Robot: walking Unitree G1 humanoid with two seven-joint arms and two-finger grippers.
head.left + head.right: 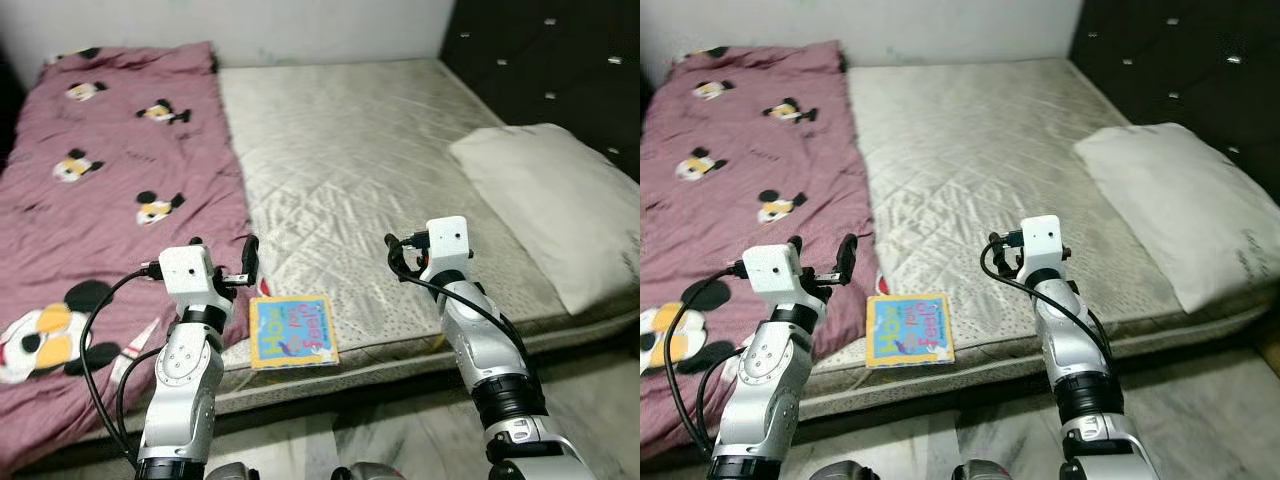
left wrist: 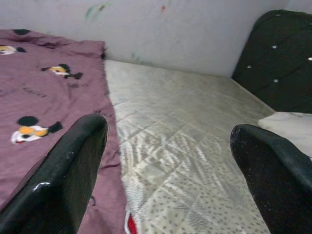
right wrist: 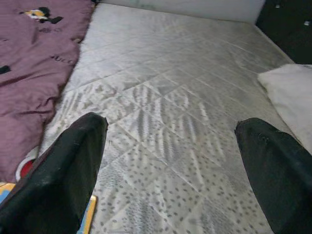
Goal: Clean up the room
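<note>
Book (image 1: 293, 333) lies flat at front edge of mattress (image 1: 380, 160), just beside edge of maroon blanket (image 1: 100, 180). Left gripper (image 2: 165, 161) hovers above blanket edge near book, fingers spread wide, holding nothing. Right gripper (image 3: 170, 161) hovers over mattress front, fingers apart, empty. Pillow (image 1: 550, 200) rests at right edge by headboard (image 1: 550, 60).

The bed (image 1: 400, 150) is stretching ahead, a blanket (image 1: 100, 200) lying over its left side and a pillow (image 1: 550, 200) sitting at the right by the headboard (image 1: 560, 60). A book (image 1: 292, 332) is lying at the near edge, just beside the blanket, between the two raised arms.
</note>
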